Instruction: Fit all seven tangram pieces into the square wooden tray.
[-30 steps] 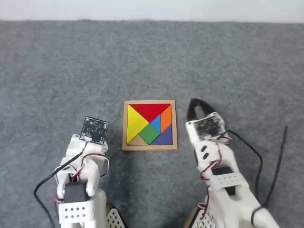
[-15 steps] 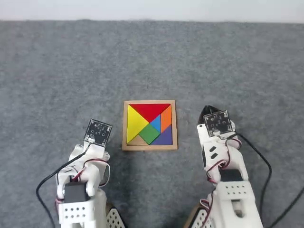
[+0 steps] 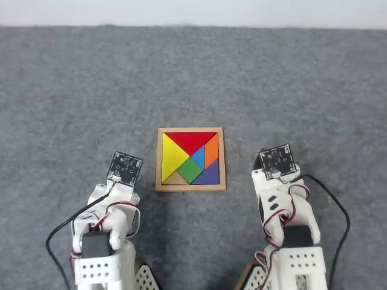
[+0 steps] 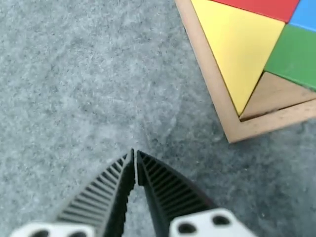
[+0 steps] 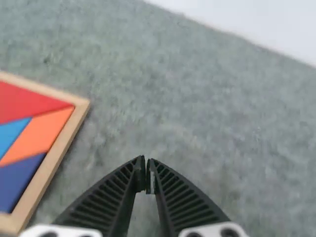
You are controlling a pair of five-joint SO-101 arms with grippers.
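The tray (image 3: 191,188) lies flat on the grey desk (image 3: 72,90), between the two arms and touched by neither. Inside it sit a red triangle (image 3: 191,141) along the far edge, a yellow triangle (image 3: 172,156) along the left edge, a small blue piece (image 3: 198,156) in the middle, an orange piece (image 3: 211,151) on the right, a green square (image 3: 190,170) below the centre, and a purple piece (image 3: 209,175) in the near right corner. The near left corner shows a wood-coloured triangle (image 3: 171,178); whether that is a piece or the bare tray floor cannot be told.

The left arm (image 3: 106,229) stands left of the tray, level with its near left corner. In its wrist view the left tool (image 4: 135,154) has its ridged fingers pressed together with nothing between them. It points at bare desk, near that corner of the tray (image 4: 212,94) but apart from it.

The right arm (image 3: 284,223) stands right of the tray, beside its near right corner. The right tool (image 5: 146,160) is likewise pressed together and holds nothing, its tips over the desk, with the tray's right rim (image 5: 59,148) lying off to one side.
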